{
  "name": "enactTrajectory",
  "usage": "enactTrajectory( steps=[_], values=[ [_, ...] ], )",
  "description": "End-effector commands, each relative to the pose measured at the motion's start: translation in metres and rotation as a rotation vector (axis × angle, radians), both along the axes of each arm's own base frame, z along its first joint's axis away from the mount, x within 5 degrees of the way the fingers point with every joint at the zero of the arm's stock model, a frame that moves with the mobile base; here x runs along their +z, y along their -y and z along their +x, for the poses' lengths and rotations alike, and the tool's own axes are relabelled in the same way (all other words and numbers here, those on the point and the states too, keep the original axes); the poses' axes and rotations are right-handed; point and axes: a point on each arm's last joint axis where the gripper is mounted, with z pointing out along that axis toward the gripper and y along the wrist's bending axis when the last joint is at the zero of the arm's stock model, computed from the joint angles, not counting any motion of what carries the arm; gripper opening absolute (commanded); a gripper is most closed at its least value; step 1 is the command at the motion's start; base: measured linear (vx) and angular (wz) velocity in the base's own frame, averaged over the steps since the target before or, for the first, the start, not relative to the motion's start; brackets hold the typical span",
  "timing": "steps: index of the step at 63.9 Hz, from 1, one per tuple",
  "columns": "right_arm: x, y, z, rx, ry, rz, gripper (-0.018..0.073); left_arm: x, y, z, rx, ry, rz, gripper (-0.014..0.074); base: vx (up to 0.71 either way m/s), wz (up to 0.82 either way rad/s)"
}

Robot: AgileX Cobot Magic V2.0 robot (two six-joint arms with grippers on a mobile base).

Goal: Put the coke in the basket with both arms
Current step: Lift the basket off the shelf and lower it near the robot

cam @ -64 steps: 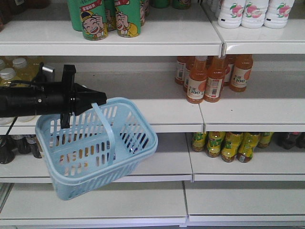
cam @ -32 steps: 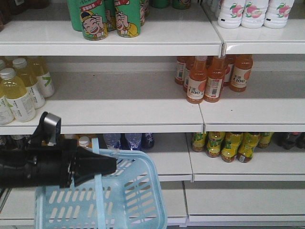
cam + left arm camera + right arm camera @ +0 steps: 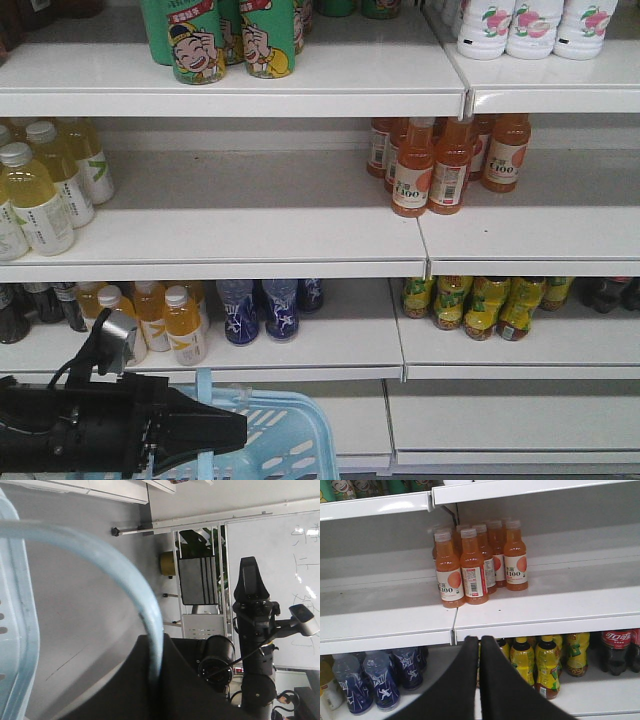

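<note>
Front view: left gripper (image 3: 236, 430) clamped on handle (image 3: 203, 387) of basket (image 3: 310, 425); basket cut off by the lower edge; orange bottles (image 3: 432, 165) read "100".
Left wrist view: handle (image 3: 125, 575) enters the closed jaws; whiteboard (image 3: 272, 580) writing illegible.
Right wrist view: right gripper (image 3: 479, 642) pressed together, empty; cola bottles (image 3: 616, 650) cropped at the right.

Smooth light-blue plastic basket (image 3: 300, 440)

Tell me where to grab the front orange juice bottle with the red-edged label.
Grip the orange juice bottle at its narrow neck, under the cap, coming in from the open front of its shelf. Neighbours crowd its body beside and behind, so only the necks leave room for the fingers of the right gripper, and the upper shelf likely blocks a top approach.
</note>
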Motion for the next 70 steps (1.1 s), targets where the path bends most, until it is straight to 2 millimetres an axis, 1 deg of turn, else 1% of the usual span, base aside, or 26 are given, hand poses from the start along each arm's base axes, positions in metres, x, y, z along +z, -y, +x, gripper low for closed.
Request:
enactTrajectory(
  steps=[1,14,70],
  values=[
    [0.0042,-0.0006,-0.0007,0.006,0.082,-0.012,-0.0005,0.0215,0.0027,0.0023,0.026,0.051,-0.143,-0.0008,0.0,0.0],
    [0.0042,-0.0006,-0.0007,0.006,0.082,-0.012,-0.0005,0.0193,0.0021,0.0036,0.041,0.05,-0.118,-0.0008,0.0,0.0],
    [0.0042,-0.0006,-0.0007,0.006,0.082,-0.012,-0.0005,0.0197,0.0022,0.0032,0.037,0.049,-0.122,-0.0007,0.0,0.0]
  ],
)
